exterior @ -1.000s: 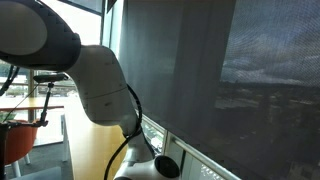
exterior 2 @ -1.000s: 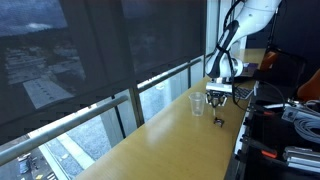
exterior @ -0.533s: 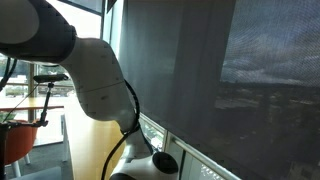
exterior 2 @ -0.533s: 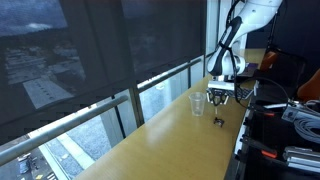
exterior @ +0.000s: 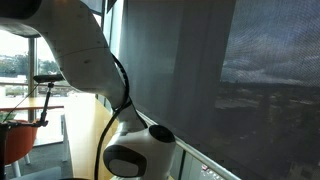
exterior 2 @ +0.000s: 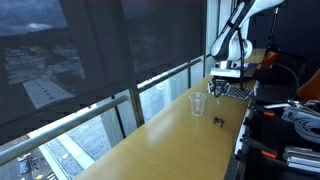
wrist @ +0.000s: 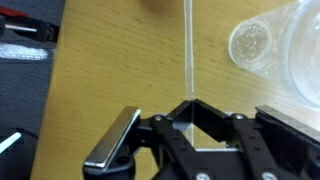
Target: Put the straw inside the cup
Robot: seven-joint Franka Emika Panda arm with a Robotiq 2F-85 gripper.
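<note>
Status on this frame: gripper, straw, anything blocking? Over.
Gripper shut on straw. Straw not yet in cup; cup stands off to the side in wrist view. Small dark object on countertop, apart from cup, not blocking.

Camera placement, as observed:

- In an exterior view, the camera is sitting right beside the arm [exterior: 85, 60]. It is looking past the joints along the shaded window [exterior: 230, 70], and the arm's body is filling the left half of frame.
- In an exterior view, the camera is standing well back along the long worktop [exterior 2: 170, 135], slightly above it and facing down its length. The window is running along the left, and the arm is showing small at the far end, near the cup [exterior 2: 198, 104].
- The wrist camera is looking steeply down past the hand [wrist: 190, 125], very near the wood. The straw [wrist: 188, 60] is crossing mid-frame.
- Both exterior views are sharing the arm and window.
- The cup and worktop are showing both in the wrist view and in an exterior view
</note>
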